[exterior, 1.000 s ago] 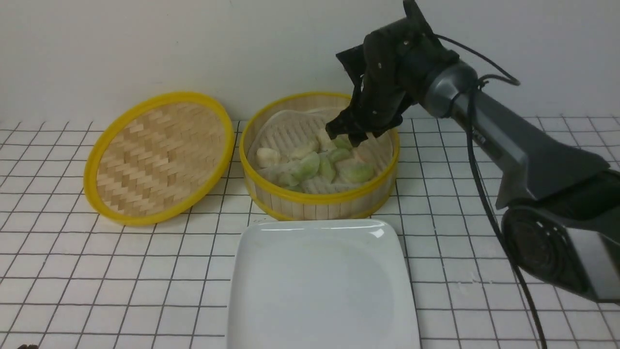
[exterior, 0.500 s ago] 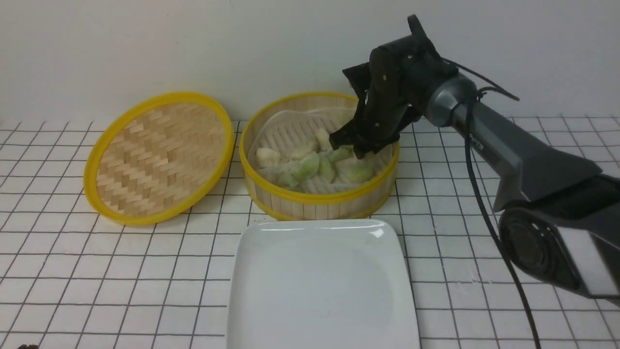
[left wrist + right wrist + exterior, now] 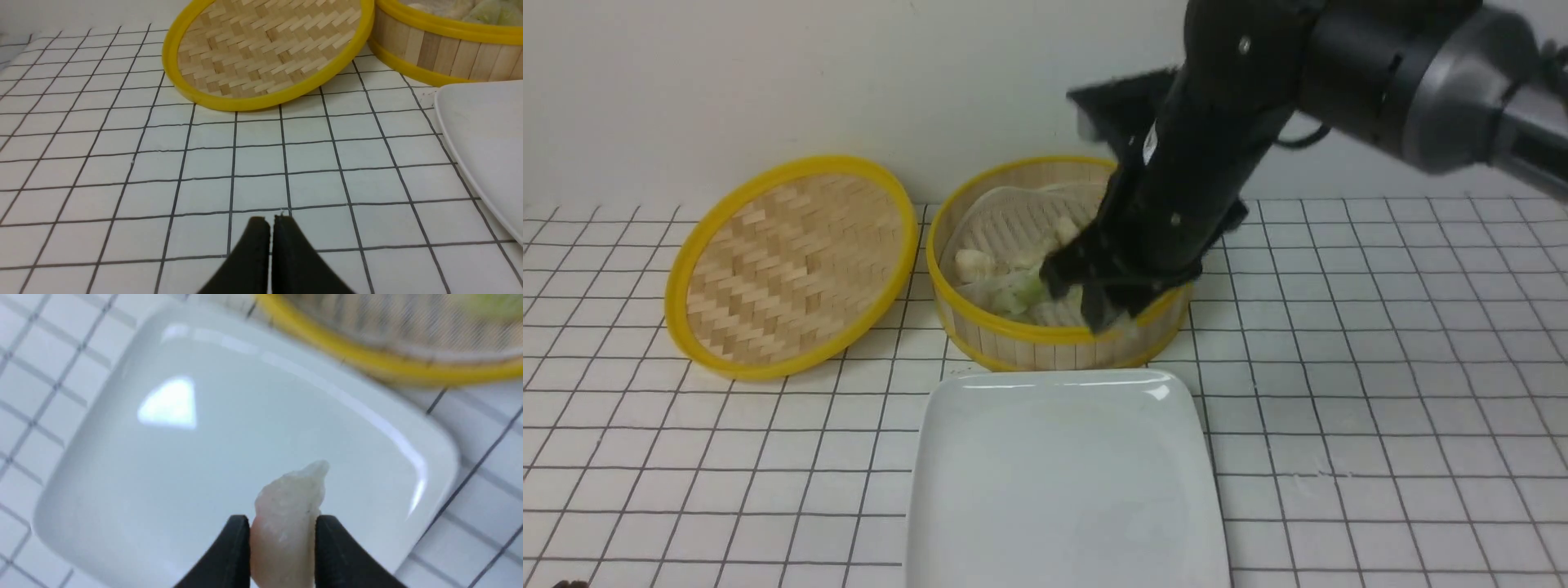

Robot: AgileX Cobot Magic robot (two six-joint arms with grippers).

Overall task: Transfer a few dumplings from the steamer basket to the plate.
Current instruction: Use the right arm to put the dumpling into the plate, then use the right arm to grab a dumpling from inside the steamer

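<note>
Whitish dumpling [image 3: 291,498] in right gripper [image 3: 282,523], wrist view only

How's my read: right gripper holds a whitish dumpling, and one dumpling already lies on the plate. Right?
Not quite. The right gripper does hold a whitish dumpling, but the plate has no dumpling on it yet; the front view shows it bare.

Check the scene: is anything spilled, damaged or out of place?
Nothing looks spilled or broken. Only the woven lid sits tilted, apparently leaning on the steamer basket. The right gripper holds a whitish dumpling, which looks intact.
</note>
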